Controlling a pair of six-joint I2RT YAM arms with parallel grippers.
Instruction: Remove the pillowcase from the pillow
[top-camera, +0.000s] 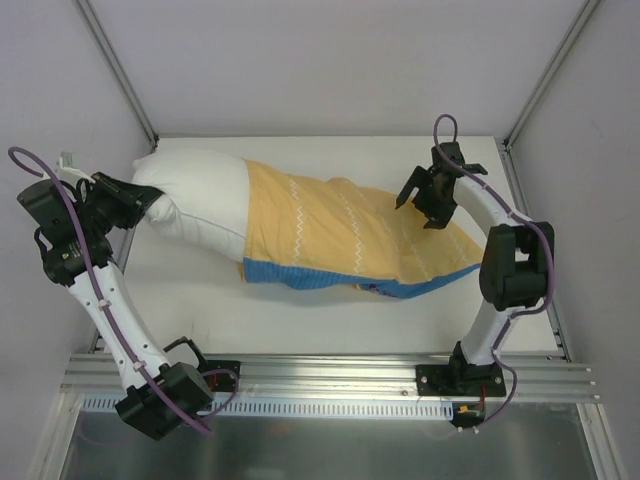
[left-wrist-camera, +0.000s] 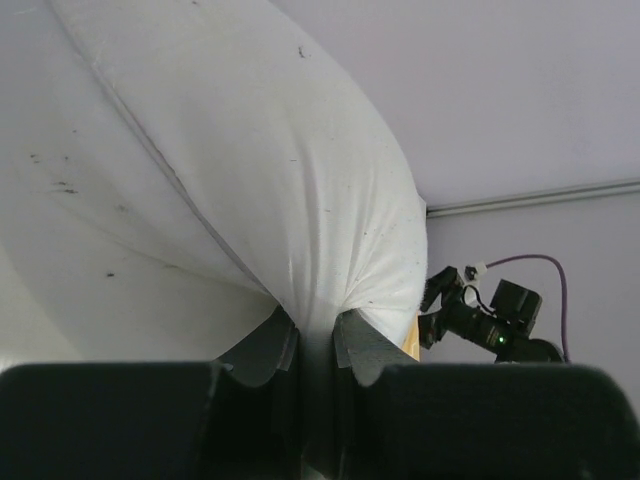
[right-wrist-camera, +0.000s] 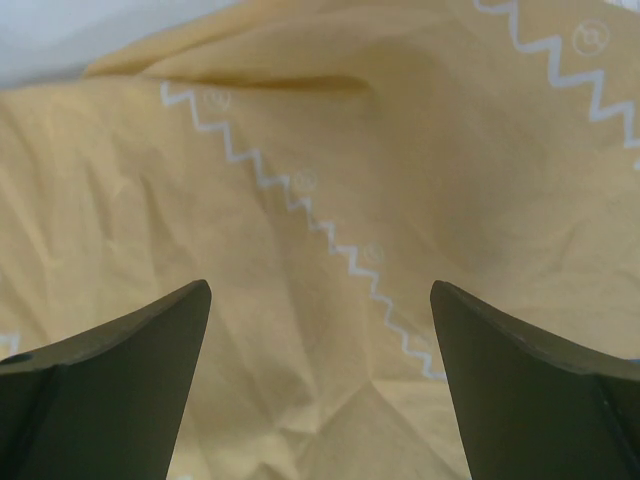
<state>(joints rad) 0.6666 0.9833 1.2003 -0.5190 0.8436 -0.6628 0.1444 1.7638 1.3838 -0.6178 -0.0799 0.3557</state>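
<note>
Risk: my left pincer (left-wrist-camera: 316, 335), pinching a thin corner of the pillow (left-wrist-camera: 250, 150), may slip; right pincer (right-wrist-camera: 320, 340), spread, holds no pillowcase (right-wrist-camera: 320, 150).

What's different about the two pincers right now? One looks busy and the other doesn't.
The left pincer is shut, pinching the bare end of the white pillow. The right pincer is wide open and grips nothing. The left one sits at the uncovered end, and the right one is over the yellow pillowcase at the opposite end. Both are dark and two-fingered.
</note>
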